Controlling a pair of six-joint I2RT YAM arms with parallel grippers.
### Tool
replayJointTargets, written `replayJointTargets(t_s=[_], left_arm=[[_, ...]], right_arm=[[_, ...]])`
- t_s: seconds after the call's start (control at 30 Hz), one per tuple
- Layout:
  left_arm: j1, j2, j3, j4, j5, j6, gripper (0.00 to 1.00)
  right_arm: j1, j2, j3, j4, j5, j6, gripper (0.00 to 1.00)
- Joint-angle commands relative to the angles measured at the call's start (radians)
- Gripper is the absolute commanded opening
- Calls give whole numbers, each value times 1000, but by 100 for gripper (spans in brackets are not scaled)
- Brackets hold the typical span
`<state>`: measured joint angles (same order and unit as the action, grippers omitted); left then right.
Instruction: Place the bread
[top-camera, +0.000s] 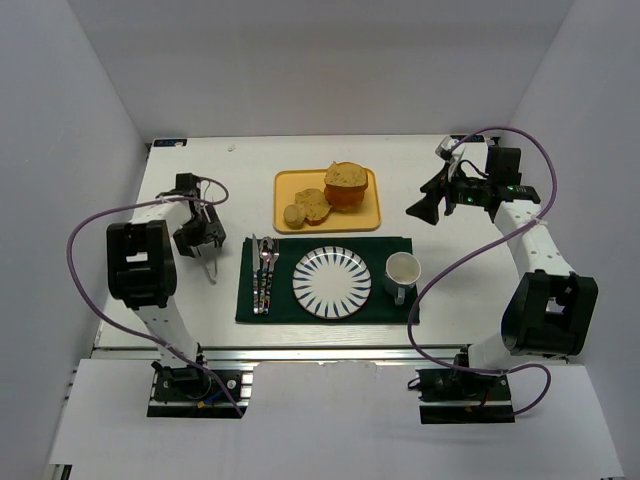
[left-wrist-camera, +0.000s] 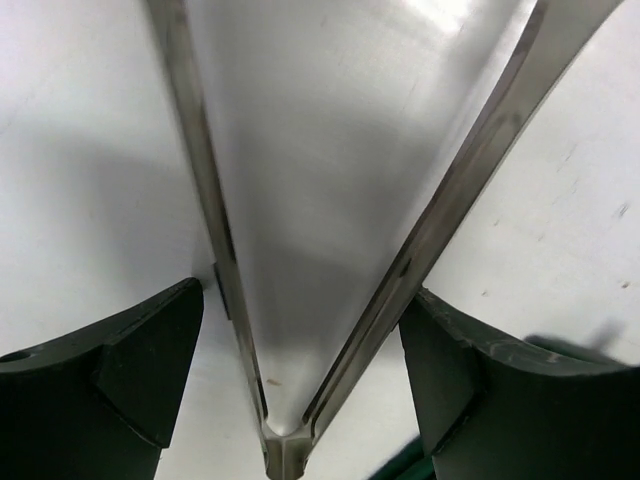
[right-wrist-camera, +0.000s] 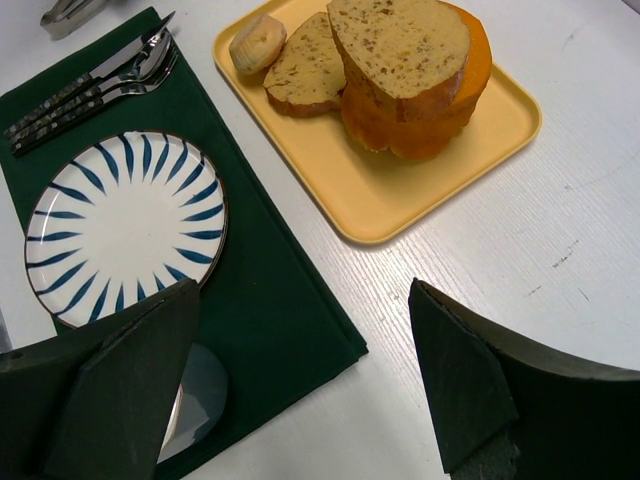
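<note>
The bread (top-camera: 293, 214) is a small round golden slice at the left end of the yellow tray (top-camera: 367, 217), and it also shows in the right wrist view (right-wrist-camera: 256, 42). My left gripper (top-camera: 200, 240) is at the table's left. In the left wrist view my left gripper (left-wrist-camera: 300, 340) has its jaws wide apart on either side of the metal tongs (left-wrist-camera: 400, 260). My right gripper (top-camera: 425, 207) is open and empty, to the right of the tray. In the right wrist view my right gripper (right-wrist-camera: 305, 380) hovers over the mat's corner.
A larger slice (top-camera: 313, 205) and a tall orange-crusted loaf chunk (top-camera: 348, 185) share the tray. A blue-striped plate (top-camera: 331, 282), cutlery (top-camera: 263, 270) and a cup (top-camera: 402, 272) sit on a dark green mat (top-camera: 325, 245). White walls enclose the table.
</note>
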<state>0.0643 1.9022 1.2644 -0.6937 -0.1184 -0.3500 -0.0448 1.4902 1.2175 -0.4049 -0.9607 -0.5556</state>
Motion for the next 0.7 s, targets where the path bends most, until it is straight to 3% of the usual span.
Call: replayJointTargets(t_s=[0.0, 0.2, 0.67], left_arm=[[8, -104, -101, 110, -9, -9, 87], [5, -207, -273, 337, 51, 39, 77], [-32, -183, -388, 387, -1, 74, 76]], right_arm=[[-7, -36, 36, -25, -19, -24, 89], [-9, -48, 43, -51, -27, -43, 89], [-10, -79, 60, -74, -26, -41, 89]])
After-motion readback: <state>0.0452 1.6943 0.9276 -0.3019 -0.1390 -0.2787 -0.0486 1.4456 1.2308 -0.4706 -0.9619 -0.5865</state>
